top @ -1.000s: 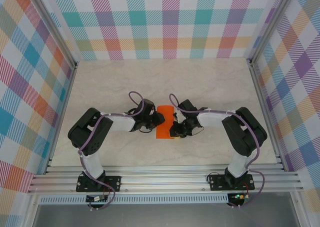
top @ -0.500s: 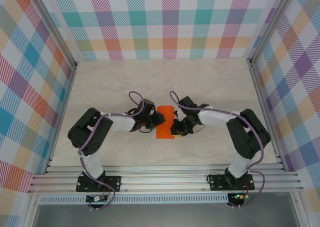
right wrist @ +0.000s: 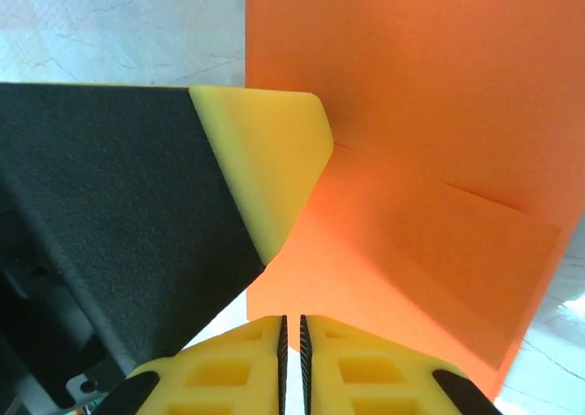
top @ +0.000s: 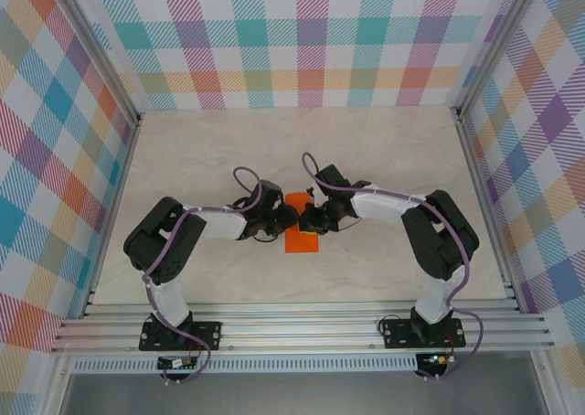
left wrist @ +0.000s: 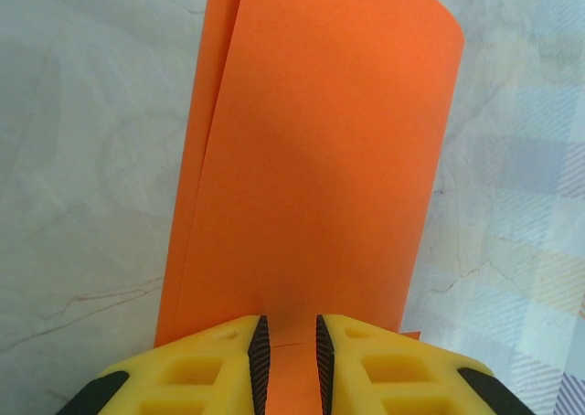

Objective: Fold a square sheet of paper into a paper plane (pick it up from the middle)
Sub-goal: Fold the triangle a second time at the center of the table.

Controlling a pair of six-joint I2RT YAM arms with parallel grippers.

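On your left, the left gripper (top: 286, 219) points in toward the middle of the table (top: 201, 159). Its wrist camera gives you what the overhead view cannot: the yellow fingers (left wrist: 201, 378) stand a narrow slit apart with orange between their ribbed pads, so this claw is resting on the square sheet of paper (left wrist: 320, 159). That view also shows you the sheet doubled over, with the two layers' edges parting along its left side. From above, the sheet (top: 300, 241) reads as a narrow orange rectangle at mid-table, between the two claws. On your right, the right gripper (top: 308, 218) meets it from the other side. In its wrist view the pads are all but touching, the orange sheet sits right ahead of them, and the left gripper's finger (right wrist: 265, 150) is against the paper. You cannot tell whether the right pads nip the paper's edge.
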